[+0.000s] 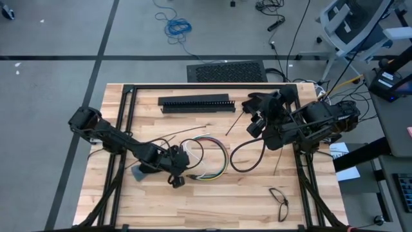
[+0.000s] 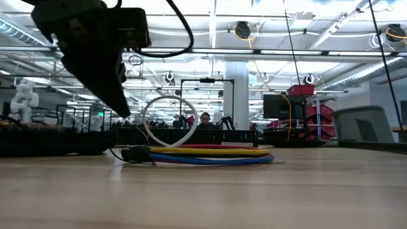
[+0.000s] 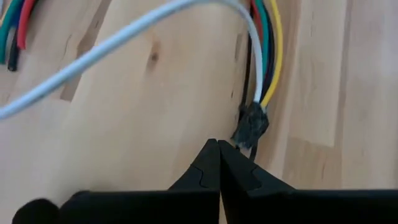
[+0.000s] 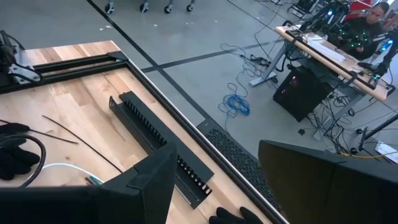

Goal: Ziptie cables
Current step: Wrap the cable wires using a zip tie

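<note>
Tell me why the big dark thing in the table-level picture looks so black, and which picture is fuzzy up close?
In the low view, the left arm hangs close in front of bright ceiling lights, so it shows as a dark shape. In the left wrist view, the left gripper, jaws shut, looks soft-edged, and the cables are slightly blurred too. The high view is evenly lit.

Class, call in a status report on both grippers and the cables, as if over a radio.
Left gripper shut, tips at the cables, holding nothing. Right gripper open, raised near the slotted bar. Cables loose, no tie on. Nothing in the way.
</note>
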`<state>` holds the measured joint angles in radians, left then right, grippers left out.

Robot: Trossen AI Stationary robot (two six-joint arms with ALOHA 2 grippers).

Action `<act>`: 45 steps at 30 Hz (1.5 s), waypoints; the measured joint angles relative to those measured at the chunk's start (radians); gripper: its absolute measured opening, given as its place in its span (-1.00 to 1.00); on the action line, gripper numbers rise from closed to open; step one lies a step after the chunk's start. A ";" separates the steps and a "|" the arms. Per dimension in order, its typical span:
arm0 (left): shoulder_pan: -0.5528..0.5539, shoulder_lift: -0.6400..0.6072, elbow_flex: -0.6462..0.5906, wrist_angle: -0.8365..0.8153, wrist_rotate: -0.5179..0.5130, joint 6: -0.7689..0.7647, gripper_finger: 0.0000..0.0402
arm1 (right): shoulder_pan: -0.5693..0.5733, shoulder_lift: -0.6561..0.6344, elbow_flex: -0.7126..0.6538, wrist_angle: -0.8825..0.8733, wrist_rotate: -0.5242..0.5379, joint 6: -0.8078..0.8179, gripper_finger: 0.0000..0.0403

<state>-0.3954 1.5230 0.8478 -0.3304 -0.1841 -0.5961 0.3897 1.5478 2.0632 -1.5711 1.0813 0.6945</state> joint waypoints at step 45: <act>-0.059 0.119 -0.061 0.126 0.054 -0.079 -1.00 | 0.054 0.062 -0.033 0.001 -0.068 0.200 -0.14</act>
<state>-0.4541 1.6417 0.7868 -0.2042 -0.1305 -0.6746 0.4438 1.6100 2.0306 -1.5703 1.0134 0.8949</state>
